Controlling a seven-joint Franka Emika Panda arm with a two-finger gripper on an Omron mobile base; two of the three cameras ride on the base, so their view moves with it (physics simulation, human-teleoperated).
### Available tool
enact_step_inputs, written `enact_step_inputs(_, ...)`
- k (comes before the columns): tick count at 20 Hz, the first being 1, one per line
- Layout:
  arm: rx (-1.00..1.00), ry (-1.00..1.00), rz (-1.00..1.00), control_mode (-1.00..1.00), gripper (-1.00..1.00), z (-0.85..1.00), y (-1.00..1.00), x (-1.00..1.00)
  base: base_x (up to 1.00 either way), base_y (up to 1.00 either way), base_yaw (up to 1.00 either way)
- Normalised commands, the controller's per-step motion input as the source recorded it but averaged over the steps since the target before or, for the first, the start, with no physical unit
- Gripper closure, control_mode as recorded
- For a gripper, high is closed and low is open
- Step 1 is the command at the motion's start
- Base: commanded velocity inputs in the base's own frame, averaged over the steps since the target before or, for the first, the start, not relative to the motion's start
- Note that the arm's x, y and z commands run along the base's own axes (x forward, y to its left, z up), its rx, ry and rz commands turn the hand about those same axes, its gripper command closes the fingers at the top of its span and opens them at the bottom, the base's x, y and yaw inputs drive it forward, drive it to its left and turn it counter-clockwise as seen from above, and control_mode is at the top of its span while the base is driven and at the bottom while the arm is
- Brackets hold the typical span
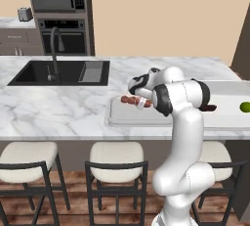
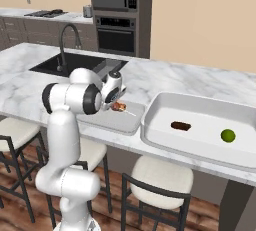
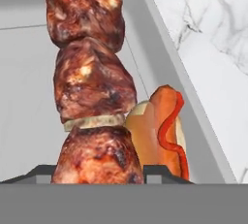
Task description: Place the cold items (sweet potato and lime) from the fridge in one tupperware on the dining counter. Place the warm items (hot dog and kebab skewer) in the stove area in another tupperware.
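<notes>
While gripper (image 3: 97, 173) clamps charred, lumpy kebab (image 3: 89, 82), I see glossy hot dog (image 3: 162, 131) close up; right base shows round lime (image 2: 228, 135).

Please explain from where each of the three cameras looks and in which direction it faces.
Left base view: behind the arm's left, facing the dining counter; arm at lower right.
Right base view: behind its right, facing the same counter; arm at lower left, deep tupperware beyond.
Hand view: on the hand, looking along the gripper at the kebab skewer above the shallow tray, hot dog beside.
Both base views share skewer, lime, sink.
</notes>
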Motion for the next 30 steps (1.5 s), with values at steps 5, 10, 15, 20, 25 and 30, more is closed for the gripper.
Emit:
enact_step_inputs(5, 0.00, -0.23, 0.00, -1.00, -1.00, -0.24, -0.03, -0.48, 0.00, 0.00, 0.00)
enact_step_inputs(10, 0.00, -0.16, 0.00, -1.00, -1.00, -0.02, 0.00, -0.45, 0.00, 0.00, 0.00)
enact_step_inputs(15, 0.00, -0.02, 0.00, -1.00, -1.00, 0.32, 0.00, -0.24, 0.00, 0.00, 0.00)
enact_step_inputs(20, 0.00, -0.07, 0.00, -1.00, -1.00, 0.67, 0.00, -0.21, 0.00, 0.00, 0.00)
enact_step_inputs(25, 0.00, -0.08, 0.00, -1.00, -1.00, 0.82, 0.00, -0.37, 0.00, 0.00, 0.00)
enact_step_inputs(30, 0.00, -0.03, -0.04, -1.00, -1.00, 0.85, 0.04, -0.45, 0.00, 0.00, 0.00)
